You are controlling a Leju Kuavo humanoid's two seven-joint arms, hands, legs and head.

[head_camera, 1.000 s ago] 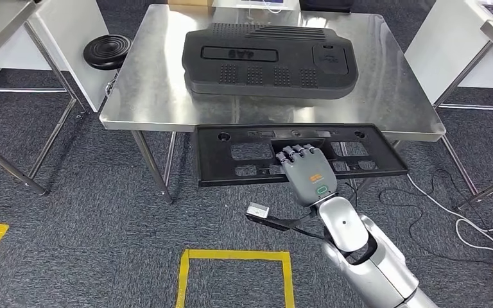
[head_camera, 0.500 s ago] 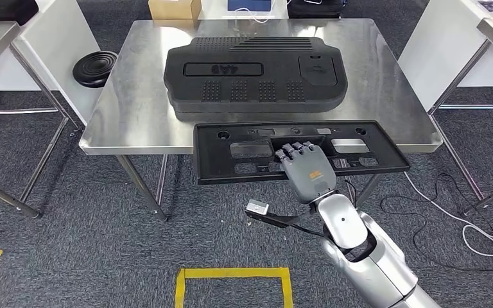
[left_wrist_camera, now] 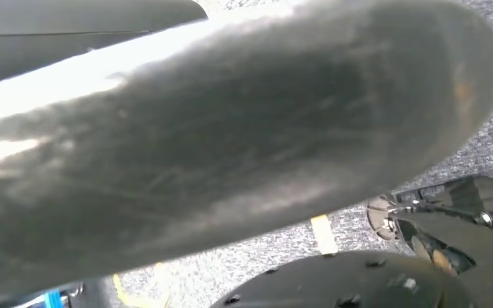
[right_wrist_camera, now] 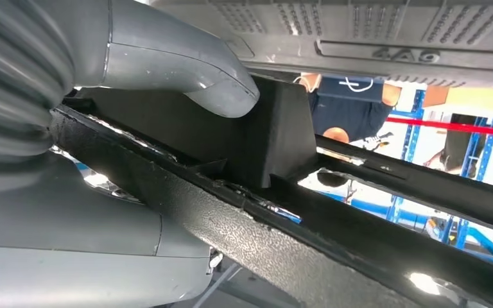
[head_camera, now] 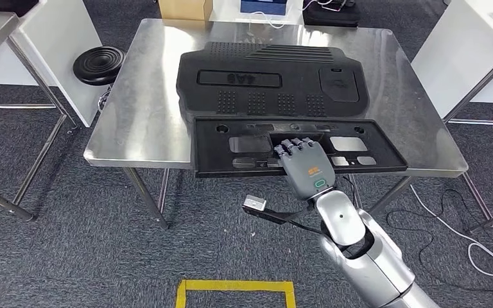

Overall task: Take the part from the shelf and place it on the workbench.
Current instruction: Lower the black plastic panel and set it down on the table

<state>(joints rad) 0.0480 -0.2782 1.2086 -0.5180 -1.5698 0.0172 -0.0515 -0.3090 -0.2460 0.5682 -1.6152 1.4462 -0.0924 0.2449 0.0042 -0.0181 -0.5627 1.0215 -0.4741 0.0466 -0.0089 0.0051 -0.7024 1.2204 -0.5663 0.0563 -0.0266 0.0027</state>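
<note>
My right hand [head_camera: 306, 168] is gripping the flat black part [head_camera: 244, 149] at its near edge, fingers curling into a middle opening. The part is hanging over the tabletop [head_camera: 135, 115] front edge, beside a larger black cover [head_camera: 269, 77].

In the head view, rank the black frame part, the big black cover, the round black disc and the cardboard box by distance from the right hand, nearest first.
1. Black frame part: held by the right hand.
2. Big black cover: just beyond, mid-table.
3. Cardboard box: behind the table's far edge.
4. Round black disc: off the table's far left.
</note>
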